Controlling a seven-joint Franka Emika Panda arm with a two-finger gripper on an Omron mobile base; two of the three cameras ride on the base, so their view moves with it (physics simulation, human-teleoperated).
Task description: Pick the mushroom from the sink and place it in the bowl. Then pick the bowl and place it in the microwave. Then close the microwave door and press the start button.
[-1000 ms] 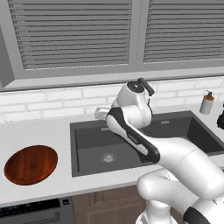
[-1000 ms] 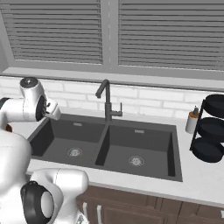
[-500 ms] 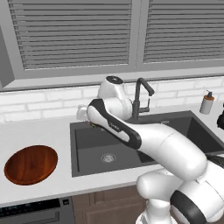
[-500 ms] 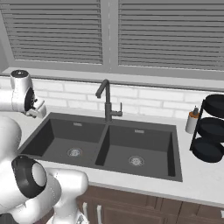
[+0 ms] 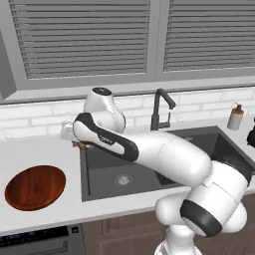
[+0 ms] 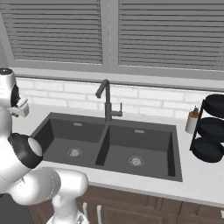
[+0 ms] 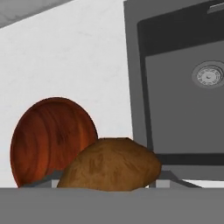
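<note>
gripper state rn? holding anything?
Gripper: closed on the mushroom, carried above the counter between sink and bowl.

My left base view looks forward and down from behind the arm, taking in the sink (image 5: pixel 149 159) and the bowl (image 5: pixel 35 187) to the left of the claw. My right base view faces the same sink (image 6: pixel 109 144) from the other side. My hand view sits close, looking past the mushroom (image 7: pixel 111 166) at bowl and sink.
</note>
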